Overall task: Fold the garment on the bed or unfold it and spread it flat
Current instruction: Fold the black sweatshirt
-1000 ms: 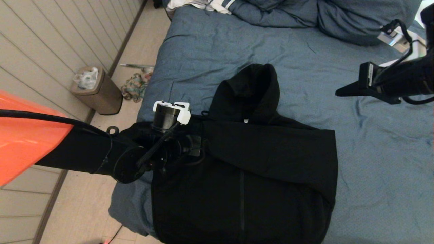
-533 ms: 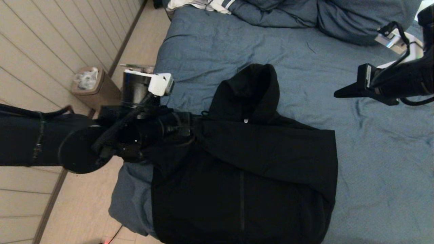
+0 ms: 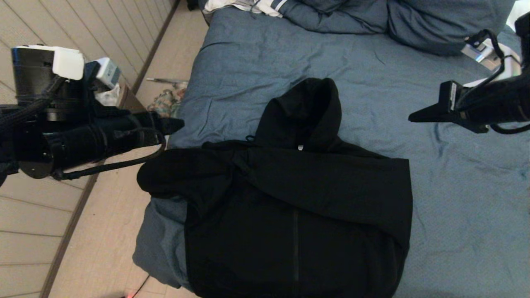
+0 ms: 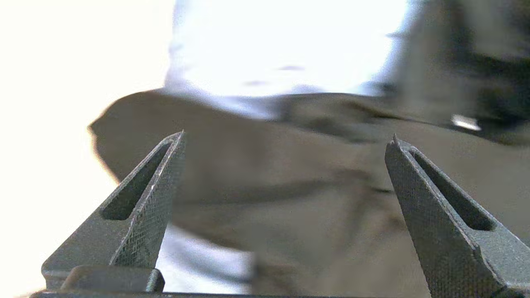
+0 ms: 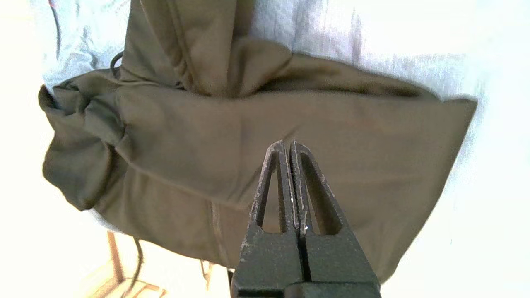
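The black hooded garment (image 3: pixel 298 207) lies on the slate-blue bed (image 3: pixel 265 54) near its front left corner, hood pointing toward the pillows and a sleeve folded across the chest. One bunched sleeve end hangs over the bed's left edge. My left gripper (image 3: pixel 176 123) hovers off the bed's left side, above the floor, open and empty; its wrist view shows the garment (image 4: pixel 290 198) beyond the spread fingers (image 4: pixel 140 207). My right gripper (image 3: pixel 414 116) hangs over the bed to the garment's right, shut and empty, with the garment (image 5: pixel 232 136) below it.
A brown waste bin (image 3: pixel 120 93) and a multicoloured rag (image 3: pixel 163 103) sit on the floor left of the bed. A white striped cloth (image 3: pixel 248 6) and blue pillows (image 3: pixel 439 20) lie at the bed's head. Bare duvet stretches to the garment's right.
My left arm has let go of the sleeve, lifted and pulled back left off the garment, its jaws opening wide. The sleeve end now rests at the bed's edge. The right arm barely moved.
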Controlling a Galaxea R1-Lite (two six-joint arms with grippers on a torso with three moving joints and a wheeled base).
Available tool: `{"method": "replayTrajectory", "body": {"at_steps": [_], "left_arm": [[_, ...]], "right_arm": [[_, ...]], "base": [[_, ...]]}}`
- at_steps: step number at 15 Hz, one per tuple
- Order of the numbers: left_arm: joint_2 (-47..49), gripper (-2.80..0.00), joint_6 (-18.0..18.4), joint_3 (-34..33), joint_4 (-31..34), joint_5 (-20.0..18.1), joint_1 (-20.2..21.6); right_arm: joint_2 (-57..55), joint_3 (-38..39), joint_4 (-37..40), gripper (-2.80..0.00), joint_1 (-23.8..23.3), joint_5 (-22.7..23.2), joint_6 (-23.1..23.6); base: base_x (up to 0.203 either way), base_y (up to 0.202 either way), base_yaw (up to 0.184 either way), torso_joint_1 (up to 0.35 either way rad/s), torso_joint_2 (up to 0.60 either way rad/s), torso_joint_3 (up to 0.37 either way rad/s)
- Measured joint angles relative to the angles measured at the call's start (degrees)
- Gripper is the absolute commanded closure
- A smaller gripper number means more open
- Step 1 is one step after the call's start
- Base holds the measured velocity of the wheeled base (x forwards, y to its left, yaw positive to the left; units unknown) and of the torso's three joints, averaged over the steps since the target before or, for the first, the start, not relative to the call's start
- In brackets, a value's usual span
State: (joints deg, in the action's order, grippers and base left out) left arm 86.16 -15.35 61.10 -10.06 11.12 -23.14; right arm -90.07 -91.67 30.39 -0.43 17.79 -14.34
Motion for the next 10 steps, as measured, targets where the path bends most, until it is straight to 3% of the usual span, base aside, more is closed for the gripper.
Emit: {"method": "replayTrajectory", "body": {"at_steps": [3, 5, 7, 9, 10], "left_arm": [[0.5, -2.80, -0.6, -4.4, -0.3, -10.1, 13.8], [4.7, -2.80, -0.8, -5.6, -0.9, -15.1, 20.1], [10.6, -2.80, -0.8, -5.5, -3.1, -17.7, 23.8], [17.0, -2.80, -0.7, -3.6, -6.9, -18.8, 25.3], [19.8, 0.00, -0.7, -1.9, -8.1, -18.9, 25.7]], "right_arm": [[-0.5, -0.2, 0.0, 0.00, -1.2, -0.6, -0.7], [-2.1, -1.8, 0.4, 0.00, -4.6, -1.2, -0.8], [-3.1, -3.3, 2.3, 0.00, -9.5, -3.5, -0.8], [-3.7, -4.4, 5.0, 0.00, -11.8, -9.9, 0.1], [-4.0, -4.9, 5.3, 0.00, -13.0, -14.0, 0.6]], "base": [[0.000, 0.000, 0.000, 0.000, 0.00, 0.000], [0.000, 0.000, 0.000, 0.000, 0.00, 0.000], [0.000, 0.000, 0.000, 0.000, 0.00, 0.000], [0.000, 0.000, 0.000, 0.000, 0.00, 0.000], [0.000, 0.000, 0.000, 0.000, 0.00, 0.000]]}}
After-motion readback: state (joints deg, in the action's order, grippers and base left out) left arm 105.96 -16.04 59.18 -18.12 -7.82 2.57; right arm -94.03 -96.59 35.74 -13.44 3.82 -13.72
